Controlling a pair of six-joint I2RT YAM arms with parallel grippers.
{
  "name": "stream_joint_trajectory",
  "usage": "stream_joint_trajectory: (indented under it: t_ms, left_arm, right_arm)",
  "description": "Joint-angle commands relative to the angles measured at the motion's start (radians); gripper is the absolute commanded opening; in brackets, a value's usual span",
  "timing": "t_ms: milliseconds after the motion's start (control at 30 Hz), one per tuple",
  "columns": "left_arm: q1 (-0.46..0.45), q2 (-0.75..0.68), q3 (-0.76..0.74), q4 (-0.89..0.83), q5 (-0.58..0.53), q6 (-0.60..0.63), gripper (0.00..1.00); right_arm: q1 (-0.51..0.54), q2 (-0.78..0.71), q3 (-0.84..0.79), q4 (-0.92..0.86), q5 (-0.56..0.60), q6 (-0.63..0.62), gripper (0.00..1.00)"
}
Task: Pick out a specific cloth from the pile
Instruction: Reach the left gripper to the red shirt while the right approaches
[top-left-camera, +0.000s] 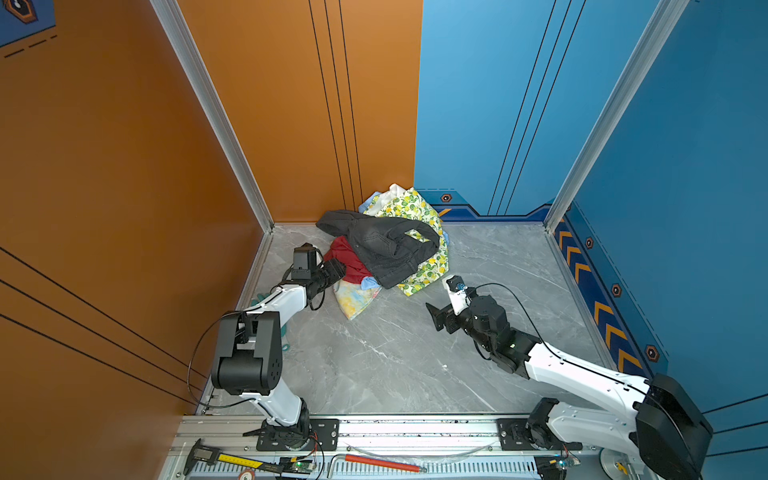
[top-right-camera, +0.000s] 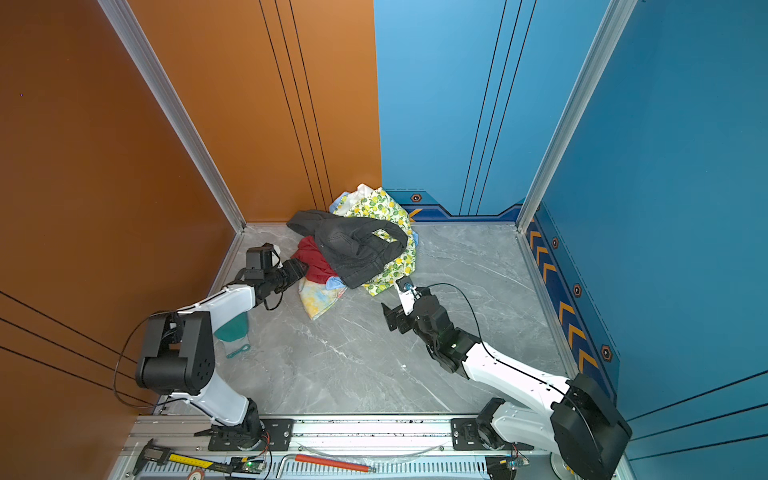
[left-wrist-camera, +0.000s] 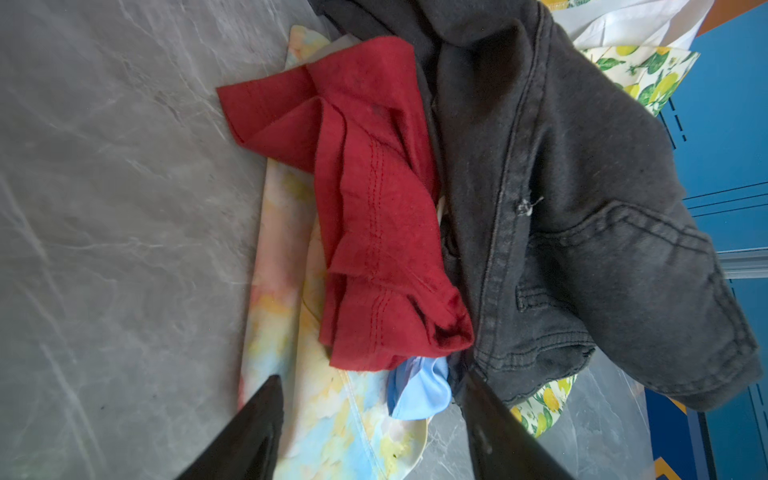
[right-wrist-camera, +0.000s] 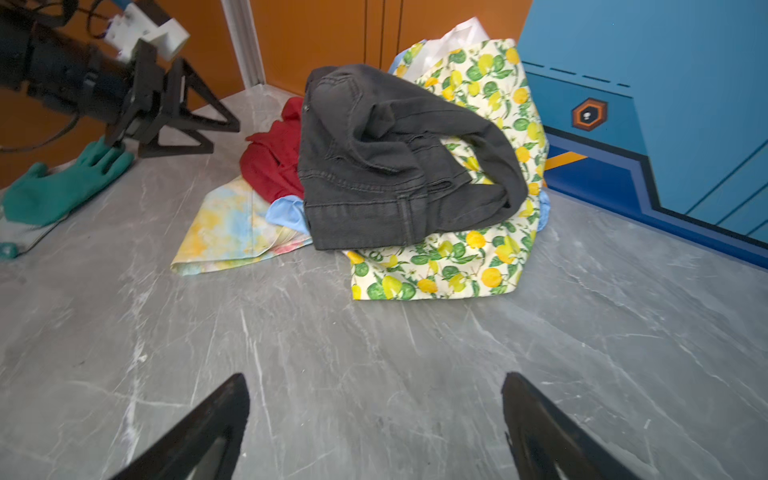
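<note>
The red cloth (top-left-camera: 347, 257) (top-right-camera: 316, 257) lies crumpled on the left flank of the pile, partly under the dark grey denim (top-left-camera: 390, 245) (right-wrist-camera: 395, 166). In the left wrist view the red cloth (left-wrist-camera: 374, 199) rests on a pastel tie-dye cloth (left-wrist-camera: 291, 291), next to a light blue bit (left-wrist-camera: 419, 390). My left gripper (top-left-camera: 337, 267) (left-wrist-camera: 372, 376) is open at the pile's left edge, its tips just short of the red cloth's hem, holding nothing. My right gripper (top-left-camera: 434, 316) (right-wrist-camera: 374, 378) stands open above bare floor, in front of the lemon-print fabric (right-wrist-camera: 457, 266).
The pile sits against the back wall where the orange panel (top-left-camera: 291, 124) meets the blue one (top-left-camera: 478, 124). A green glove (right-wrist-camera: 62, 187) (top-right-camera: 232, 328) lies on the floor under the left arm. Tools, one with a red handle (top-left-camera: 382, 463), lie along the front rail.
</note>
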Motion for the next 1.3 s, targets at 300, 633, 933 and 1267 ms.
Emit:
stream_joint_trajectory:
  t_ms: [300,633,933,1267]
  left_arm:
    - [-0.022,0.079,0.077,-0.049,-0.014,-0.001,0.67]
    - [-0.077,0.186,0.182,-0.049,-0.075,-0.014,0.65]
    - [-0.089,0.247,0.239,-0.101,-0.159,0.015,0.55]
    - [-0.097,0.280,0.313,-0.114,-0.185,0.044,0.02]
  right_arm:
    - [0.063,0.037,0.000,0.088,-0.008,-0.051,0.95]
    - [0.065,0.029,0.011,0.084,-0.005,-0.062,0.95]
    - [0.060,0.016,-0.003,0.096,0.014,-0.064,0.95]
    - [0.058,0.009,-0.020,0.123,0.039,-0.064,0.95]
